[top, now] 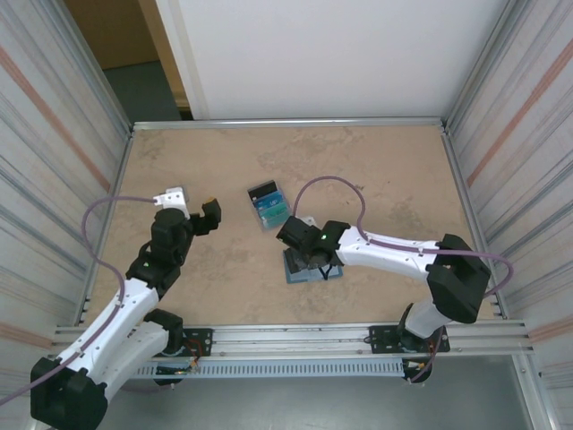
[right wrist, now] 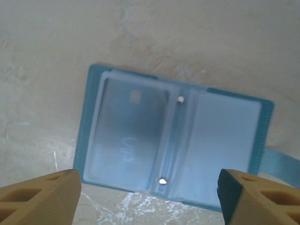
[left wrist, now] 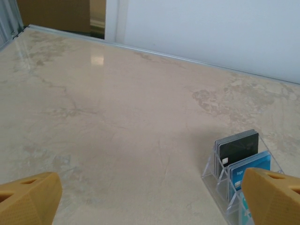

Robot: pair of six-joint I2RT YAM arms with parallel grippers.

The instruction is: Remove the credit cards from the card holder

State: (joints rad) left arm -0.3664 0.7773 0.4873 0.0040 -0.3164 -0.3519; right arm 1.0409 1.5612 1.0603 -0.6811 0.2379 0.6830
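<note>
Card holder [right wrist: 173, 145] lies open flat on the bench [top: 385, 170], teal outer edge showing round a paler inside w/ clear sleeves. Two small metal snaps [right wrist: 181, 99] sit on the spine. One card [right wrist: 129, 136] is in the sleeve at pic-left of the R wrist view, chip visible, colour greyed by the plastic. The other sleeve reads pale; can't tell if anything's in it. A teal strap [right wrist: 281, 161] sticks out from the holder's pic-right edge.

From the top view the holder is front-centre of the bench, directly under the R arm's head. R tool [right wrist: 147, 187] is over it w/ fingers part open, narrower than the open holder, nothing between them. The tips don't touch the bench.

Just beyond the holder, mid-bench, is a clear slotted stand [left wrist: 213, 168] w/ cards upright in a row: black card [left wrist: 239, 145] farthest back, blue card [left wrist: 251, 166] next, teal card [top: 273, 217] nearest the holder. Stand and holder are near each other, not touching.

L tool [top: 190, 204] is at mid-bench height on the L side, well apart from the holder, near the stand, fingers wide and empty; one finger overlaps the stand's near end in the L wrist view.
</note>
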